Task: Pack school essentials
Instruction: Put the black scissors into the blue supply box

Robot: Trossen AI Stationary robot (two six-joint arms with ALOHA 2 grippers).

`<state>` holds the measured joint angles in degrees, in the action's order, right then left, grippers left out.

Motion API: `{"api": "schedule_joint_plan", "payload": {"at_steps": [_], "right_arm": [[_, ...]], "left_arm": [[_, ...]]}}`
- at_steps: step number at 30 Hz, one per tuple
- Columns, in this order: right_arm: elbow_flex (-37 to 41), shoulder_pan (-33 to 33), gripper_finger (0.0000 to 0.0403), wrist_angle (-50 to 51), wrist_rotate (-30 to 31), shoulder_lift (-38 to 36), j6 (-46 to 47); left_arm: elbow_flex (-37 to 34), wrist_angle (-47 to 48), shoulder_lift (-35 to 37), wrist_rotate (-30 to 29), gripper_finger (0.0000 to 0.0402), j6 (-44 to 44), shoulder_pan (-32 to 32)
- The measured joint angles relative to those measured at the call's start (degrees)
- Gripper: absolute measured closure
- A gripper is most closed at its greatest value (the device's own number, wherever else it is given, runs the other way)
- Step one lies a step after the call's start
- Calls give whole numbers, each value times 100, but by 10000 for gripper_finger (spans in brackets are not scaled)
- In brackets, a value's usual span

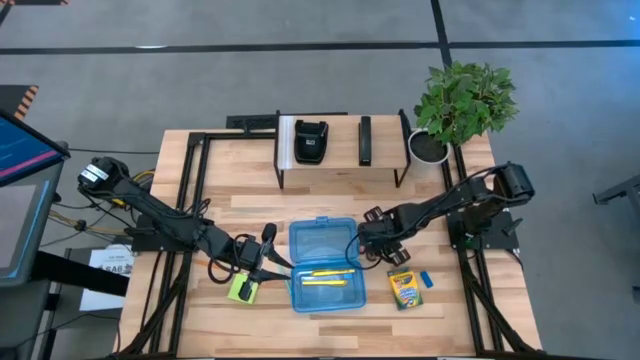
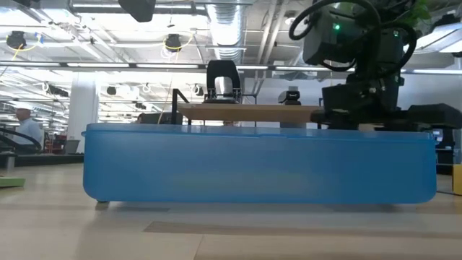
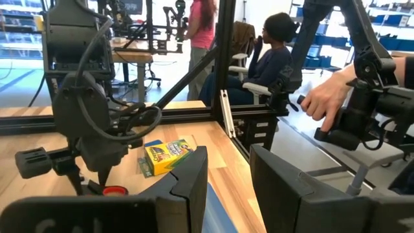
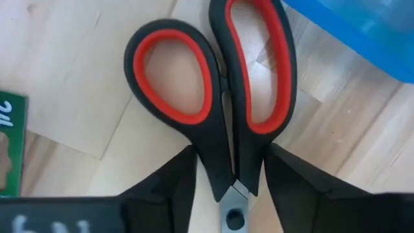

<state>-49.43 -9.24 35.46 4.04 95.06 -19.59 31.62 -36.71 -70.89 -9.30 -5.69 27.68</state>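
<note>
Lying on pale wood-plank table (image 1: 330, 200) w/ black frame: blue case (image 1: 325, 263) at centre, pencils (image 1: 325, 277) inside. Right gripper (image 1: 376, 243) at 3 o'clock, fingers straddling scissors (image 4: 220, 90); not clearly clamping. Left gripper (image 1: 262, 258) at 9 o'clock raised, slightly open beside sticky pad (image 1: 241, 290). Crayon box (image 1: 403, 287) and eraser (image 1: 428, 280) sitting toward 4. Workshop beyond, people sitting.

Ceiling strip lights (image 2: 216, 68) are shining evenly, shadows staying soft; blue box (image 2: 260, 162) is looking hazy up close; scissors (image 4: 220, 90) are slightly blurring near the lens.
</note>
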Motion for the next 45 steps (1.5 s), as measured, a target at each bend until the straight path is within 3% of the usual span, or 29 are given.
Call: {"api": "schedule_joint_plan", "payload": {"at_steps": [8,22,36,45], "right_arm": [[-57,-4,275,179,40,372,74],[42,-2,281,860,255,-351,629],[-5,-4,286,1319,384,-441,734],[-534,-3,352,2116,360,-450,1128]], "left_arm": [[0,9,0,0,299,4,2],[0,-28,0,-2,299,-2,2],[0,17,0,-9,299,52,0],[2,8,0,2,299,50,0]]}}
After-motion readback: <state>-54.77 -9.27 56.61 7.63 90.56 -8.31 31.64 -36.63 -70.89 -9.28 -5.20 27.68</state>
